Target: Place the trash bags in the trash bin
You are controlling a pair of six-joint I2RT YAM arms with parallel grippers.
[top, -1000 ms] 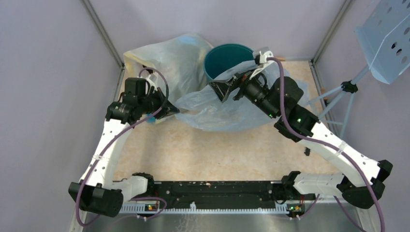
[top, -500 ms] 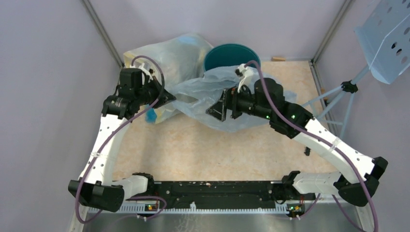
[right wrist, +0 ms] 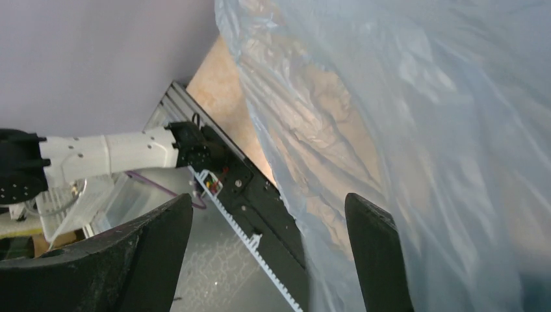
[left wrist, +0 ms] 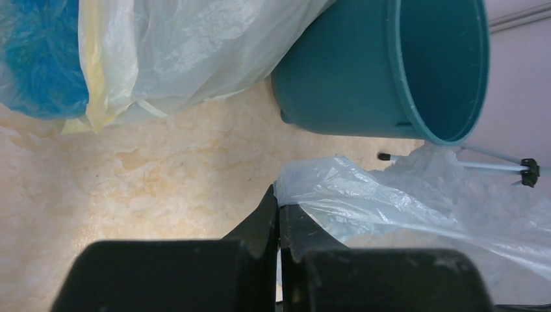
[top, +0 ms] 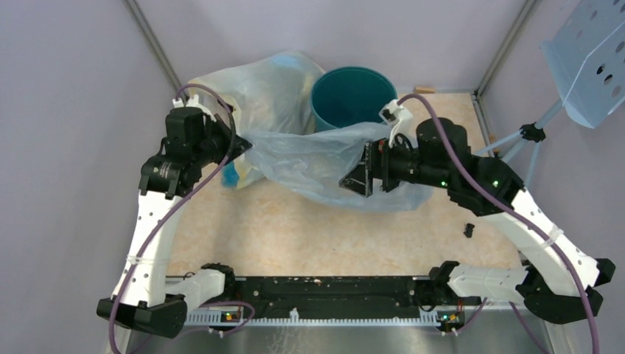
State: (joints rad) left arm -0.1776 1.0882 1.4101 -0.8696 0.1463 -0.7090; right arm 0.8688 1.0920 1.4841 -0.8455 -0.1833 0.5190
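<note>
The trash bag (top: pixel 309 158), a thin crinkly pale-blue liner, is stretched between my two arms just in front of the trash bin (top: pixel 352 96). The bin is a round dark teal bucket standing upright at the back. My left gripper (top: pixel 239 145) is shut on the bag's left corner. In the left wrist view the fingertips (left wrist: pixel 279 207) pinch the bag (left wrist: pixel 390 201) below the bin (left wrist: pixel 377 71). My right gripper (top: pixel 357 177) stands open against the bag's front. In the right wrist view, the bag (right wrist: pixel 422 130) hangs with its edge between the spread fingers (right wrist: pixel 373 247).
A large yellowish translucent bag (top: pixel 258 88) with blue items inside leans at the back left, touching the bin. A small black piece (top: pixel 469 229) lies on the table at the right. A tripod with a perforated blue panel (top: pixel 589 51) stands by the right wall.
My left gripper has pulled the bag's corner back and to the left, stretching it. My right gripper has left the bin's rim and come down toward the near side, along the bag's front.
</note>
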